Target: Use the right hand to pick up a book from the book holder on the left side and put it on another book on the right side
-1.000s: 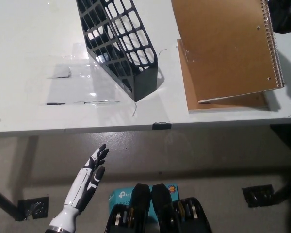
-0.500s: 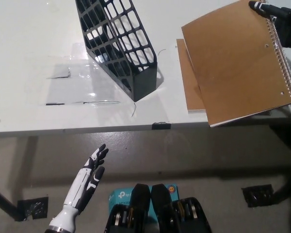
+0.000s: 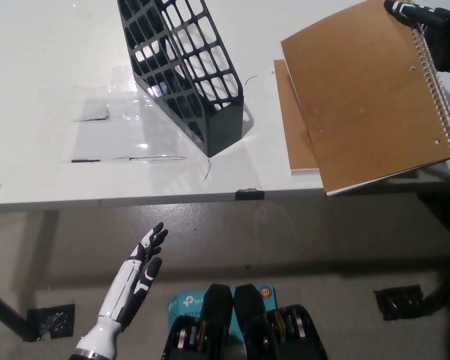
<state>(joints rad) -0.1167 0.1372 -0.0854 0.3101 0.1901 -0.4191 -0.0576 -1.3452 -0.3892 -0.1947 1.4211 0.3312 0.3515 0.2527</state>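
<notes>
spiral notebook: now skewed, overhanging table edge | right hand: now grips its top right corner, further into frame

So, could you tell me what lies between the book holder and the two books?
Only white table and a thin dark wire between holder and books, per the head view.

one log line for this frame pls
right hand: on spiral notebook | notebook: skewed over lower book | book holder: empty | left hand: idle, open
</notes>
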